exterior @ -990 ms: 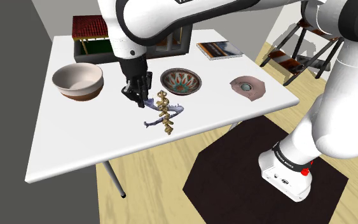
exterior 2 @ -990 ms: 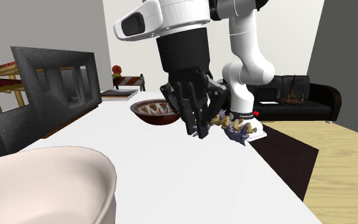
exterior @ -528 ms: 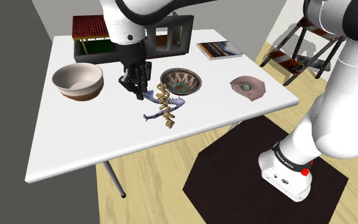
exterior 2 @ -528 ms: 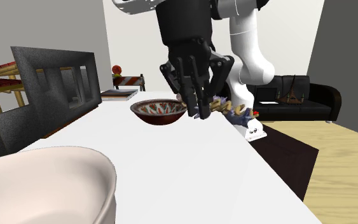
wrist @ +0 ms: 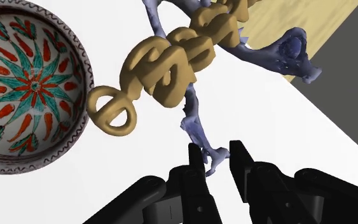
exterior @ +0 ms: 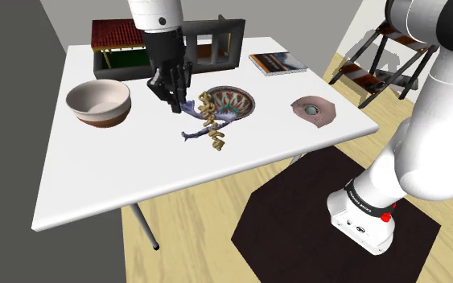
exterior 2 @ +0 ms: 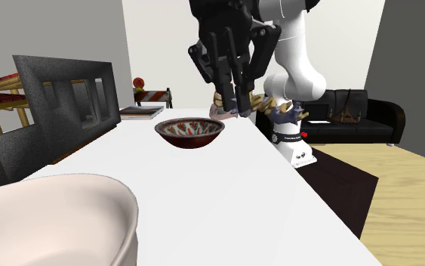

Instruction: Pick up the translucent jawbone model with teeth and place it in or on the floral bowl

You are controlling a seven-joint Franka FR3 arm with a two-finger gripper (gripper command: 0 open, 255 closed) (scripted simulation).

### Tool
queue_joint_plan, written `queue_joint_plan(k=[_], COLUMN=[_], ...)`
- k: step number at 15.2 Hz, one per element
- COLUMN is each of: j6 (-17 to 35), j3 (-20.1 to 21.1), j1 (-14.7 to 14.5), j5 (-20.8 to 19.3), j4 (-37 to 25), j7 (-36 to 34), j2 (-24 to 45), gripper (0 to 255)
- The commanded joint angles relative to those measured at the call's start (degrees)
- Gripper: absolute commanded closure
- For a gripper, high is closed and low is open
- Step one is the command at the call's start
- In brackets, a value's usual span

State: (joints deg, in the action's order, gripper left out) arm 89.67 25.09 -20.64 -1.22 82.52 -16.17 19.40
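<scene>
jaws: clamped on one thin end of the jawbone model (wrist: pixel 193 118); the fingertips (wrist: pixel 195 167) pinch the bluish strut, nothing else between them
task thing: jawbone model (exterior: pixel 208 125), bluish see-through bone with a tan row of teeth, hanging from my jaws, off the surface (exterior: pixel 96 177)
long axis: tooth row runs out and away from my fingertips, slanted, so most of the model sits beyond the grip, not under it
target: floral bowl (exterior: pixel 253 102) on the surface, open side up, empty
key relation: in the wrist view the floral bowl (wrist: pixel 82 70) lies off to one side of the model; in the shoulder view the model's far end overlaps the bowl's near rim
second exterior view: model (exterior 2: pixel 275 106) hangs higher than the bowl (exterior 2: pixel 192 138) and toward that view's right
next, my guess: shift sideways until the model's bulk, not my jaws, is over the bowl
risk: one-end grip, may swing
</scene>
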Motion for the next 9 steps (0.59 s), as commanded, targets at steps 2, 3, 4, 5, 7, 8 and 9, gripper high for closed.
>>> queue_joint_plan(k=[2, 3, 4, 5, 7, 8, 9], j6=[-2.3, -3.1, -3.9, -3.9, -4.2, -4.4, -4.7], j3=[0.1, 0.1, 0.1, 0.1, -0.7, -1.1, -1.5], j1=[-0.2, -0.3, -0.4, -0.4, 1.5, 2.4, 3.3], j5=[-0.1, -0.1, -0.1, -0.1, 0.0, 0.1, 0.1], j4=[-2.5, -3.4, -4.3, -4.3, -3.6, -3.3, -3.2], j7=[-0.3, -0.3, -0.4, -0.4, 2.1, 3.4, 4.7], j2=[0.2, 0.3, 0.4, 0.4, -0.5, -0.9, -1.2], gripper=[255, 255, 255, 255, 255, 255, 255])
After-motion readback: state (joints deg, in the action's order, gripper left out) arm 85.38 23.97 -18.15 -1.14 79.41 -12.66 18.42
